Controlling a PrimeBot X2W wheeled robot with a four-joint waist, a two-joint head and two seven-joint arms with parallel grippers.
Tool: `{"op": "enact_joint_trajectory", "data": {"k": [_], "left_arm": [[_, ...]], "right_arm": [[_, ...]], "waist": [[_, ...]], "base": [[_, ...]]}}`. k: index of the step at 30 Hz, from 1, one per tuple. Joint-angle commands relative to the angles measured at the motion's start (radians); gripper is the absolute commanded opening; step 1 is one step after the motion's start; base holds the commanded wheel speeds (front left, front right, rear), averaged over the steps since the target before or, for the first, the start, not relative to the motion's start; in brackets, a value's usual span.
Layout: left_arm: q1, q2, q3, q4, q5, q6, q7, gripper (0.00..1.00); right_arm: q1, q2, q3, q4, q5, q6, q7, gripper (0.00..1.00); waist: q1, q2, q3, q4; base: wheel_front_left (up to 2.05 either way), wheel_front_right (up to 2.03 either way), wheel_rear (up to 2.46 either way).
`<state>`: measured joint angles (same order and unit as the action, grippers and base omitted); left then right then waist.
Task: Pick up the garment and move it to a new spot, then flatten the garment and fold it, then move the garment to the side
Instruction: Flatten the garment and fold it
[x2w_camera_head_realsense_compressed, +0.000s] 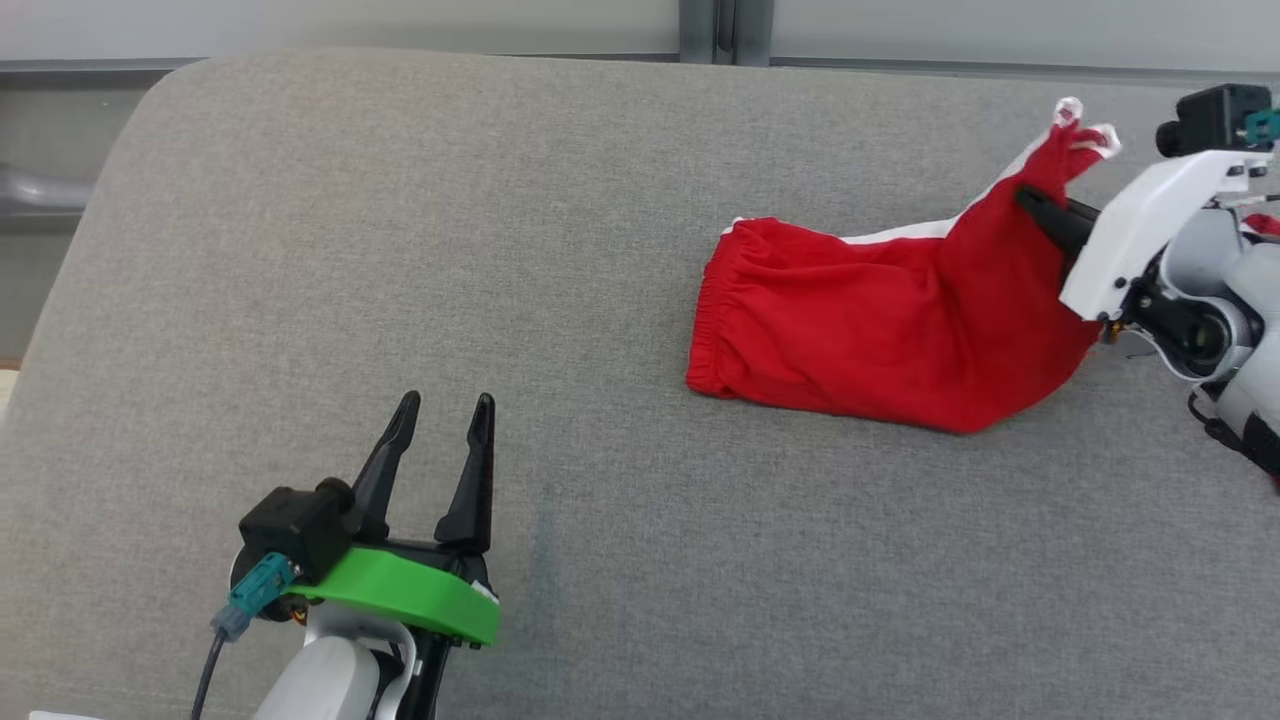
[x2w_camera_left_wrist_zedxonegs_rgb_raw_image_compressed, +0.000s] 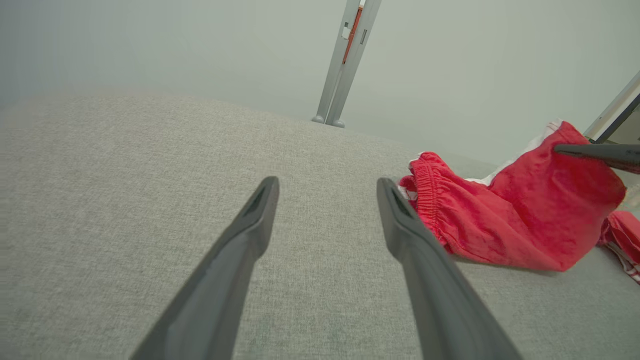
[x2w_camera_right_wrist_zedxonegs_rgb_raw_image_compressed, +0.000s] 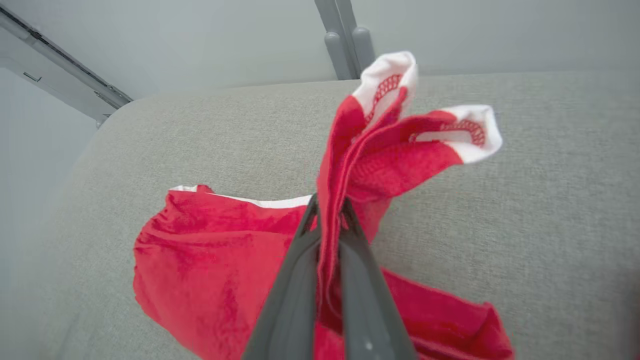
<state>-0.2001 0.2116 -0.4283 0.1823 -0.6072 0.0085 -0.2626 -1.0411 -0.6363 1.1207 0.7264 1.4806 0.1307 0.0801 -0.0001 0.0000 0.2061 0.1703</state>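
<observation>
garment (x2w_camera_head_realsense_compressed: 880, 330): red cloth, matt, fine mesh knit; white hem trim
grey surface (x2w_camera_head_realsense_compressed: 500, 250) under garment: woven fabric, matt, coarse texture
left gripper (x2w_camera_head_realsense_compressed: 446, 400): fingers dark plastic, matt, smooth; green collar (x2w_camera_head_realsense_compressed: 400, 595) plastic, slight sheen
right gripper (x2w_camera_right_wrist_zedxonegs_rgb_raw_image_compressed: 329, 205): fingers same dark matt plastic; white shell (x2w_camera_head_realsense_compressed: 1140, 235) plastic, smooth

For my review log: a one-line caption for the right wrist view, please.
Right gripper shut on a raised fold of the red garment above the grey cushion.

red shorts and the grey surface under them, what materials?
red shorts: soft knit, likely athletic polyester mesh, matte; limp drape, fine pitted texture, white trim. grey surface: woven upholstery fabric, probably over padding, matte; heathered weave, rounded corner.
</observation>
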Motion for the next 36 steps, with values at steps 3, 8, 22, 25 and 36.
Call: {"op": "enact_joint_trajectory", "data": {"k": [3, 8, 22, 25, 36], "left_arm": [[0.003, -0.007, 0.004, 0.015, 0.002, -0.007, -0.002, 1.00], [-0.007, -0.023, 0.011, 0.030, 0.007, -0.018, -0.002, 1.00], [-0.033, -0.067, 0.016, 0.077, 0.035, -0.054, -0.002, 1.00], [-0.029, -0.067, 0.027, 0.085, 0.036, -0.055, -0.002, 1.00], [0.012, -0.056, 0.065, 0.093, 0.049, -0.055, -0.002, 1.00]], "right_arm": [[-0.022, 0.059, 0.022, 0.006, -0.019, 0.000, 0.021, 0.00], [-0.041, 0.144, 0.065, 0.043, -0.049, 0.000, 0.064, 0.00], [-0.059, 0.298, 0.113, 0.154, -0.101, 0.000, 0.080, 0.00], [-0.046, 0.317, 0.119, 0.150, -0.106, 0.000, 0.070, 0.40], [-0.023, 0.269, 0.095, -0.006, -0.115, 0.000, -0.123, 1.00]], "waist": [[0.0001, 0.0000, -0.001, 0.036], [0.0001, 0.0000, 0.010, 0.064], [0.0001, 0.0000, 0.029, 0.096], [0.0001, 0.0000, 0.022, 0.083], [0.0001, 0.0000, -0.050, 0.007]], "base": [[0.00, 0.00, 0.00], [0.00, 0.00, 0.00], [0.00, 0.00, 0.00], [0.00, 0.00, 0.00], [0.00, 0.00, 0.00]]}}
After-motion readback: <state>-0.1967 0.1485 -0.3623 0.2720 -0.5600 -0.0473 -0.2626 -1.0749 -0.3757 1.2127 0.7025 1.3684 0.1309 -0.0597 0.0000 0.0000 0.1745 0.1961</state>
